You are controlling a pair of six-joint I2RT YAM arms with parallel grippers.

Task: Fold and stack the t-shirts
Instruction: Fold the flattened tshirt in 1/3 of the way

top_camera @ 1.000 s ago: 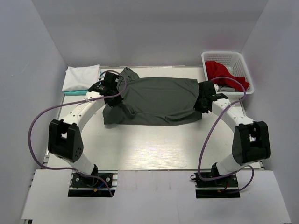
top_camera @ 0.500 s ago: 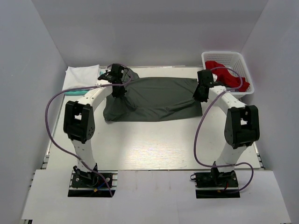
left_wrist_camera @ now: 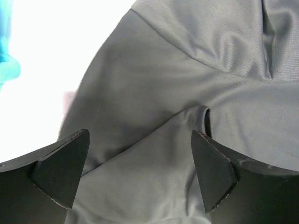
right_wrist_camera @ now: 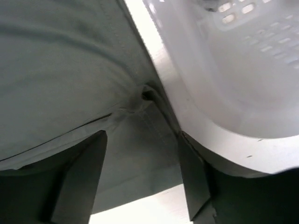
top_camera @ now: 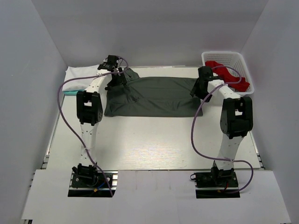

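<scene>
white table (top_camera: 149,144) inside pale walls (top_camera: 149,32); dark grey t-shirt (top_camera: 154,98) under spread left gripper (left_wrist_camera: 140,136), right gripper (right_wrist_camera: 140,137)

T-shirts, four: one dark grey shirt (top_camera: 154,95), one white shirt (top_camera: 80,74), one teal shirt (top_camera: 69,92), one red shirt (top_camera: 225,71). Basket (top_camera: 227,54), one. Arms, two: left arm (top_camera: 88,107), right arm (top_camera: 236,116). Tools, two: left tool (left_wrist_camera: 140,172), right tool (right_wrist_camera: 140,172). Worktop (top_camera: 149,140), one.

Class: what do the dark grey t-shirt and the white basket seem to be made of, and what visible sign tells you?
Dark grey t-shirt: soft matte knit cloth, probably; it folds, creases and shows fine weave. White basket: likely moulded plastic, slightly glossy; rigid lattice walls.
</scene>
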